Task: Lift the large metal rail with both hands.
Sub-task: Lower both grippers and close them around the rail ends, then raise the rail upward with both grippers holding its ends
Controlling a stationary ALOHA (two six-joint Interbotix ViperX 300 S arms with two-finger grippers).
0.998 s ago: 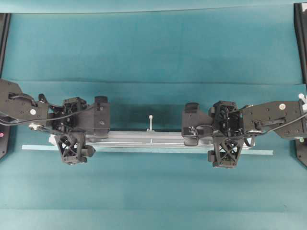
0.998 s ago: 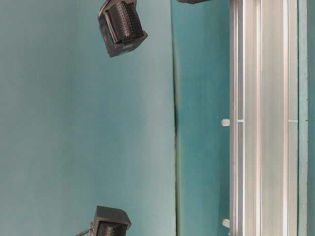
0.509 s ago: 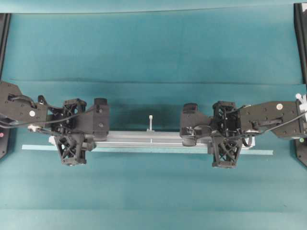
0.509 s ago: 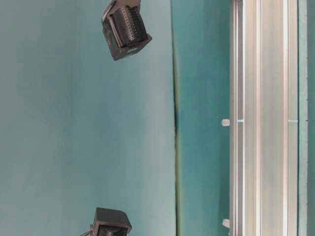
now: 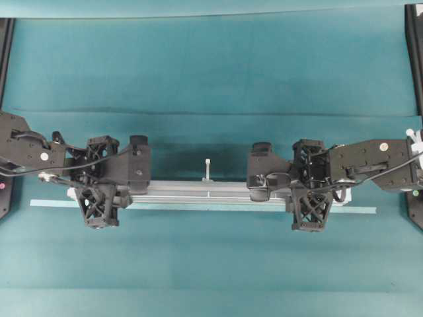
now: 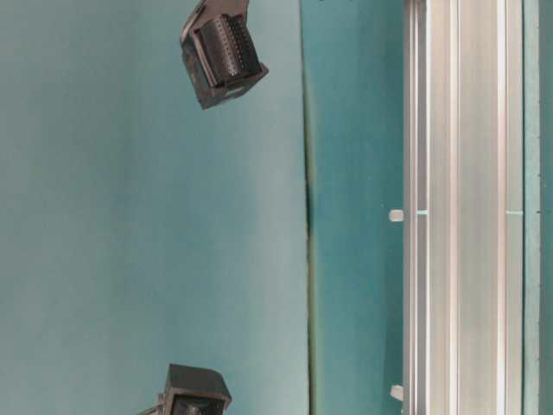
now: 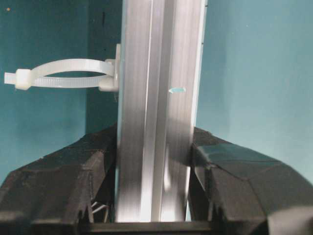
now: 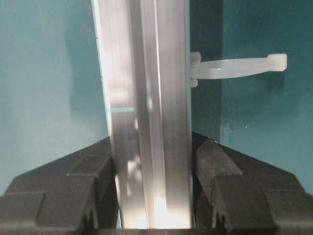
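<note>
The large metal rail is a long silver grooved bar lying left to right on the teal cloth, with a white upright tab at mid-length. My left gripper is shut across the rail near its left end. My right gripper is shut across it near its right end. In the left wrist view both black fingers press the rail from either side. The right wrist view shows the same grip, fingers on the rail. The rail also shows in the table-level view.
A thin pale tape strip lies on the cloth just in front of the rail and sticks out past both its ends. Black frame posts stand at the left and right edges. White looped ties jut from the rail.
Both grippers have closed: their front fingers moved in towards the rail and now press on it. The rail itself has not visibly moved.
</note>
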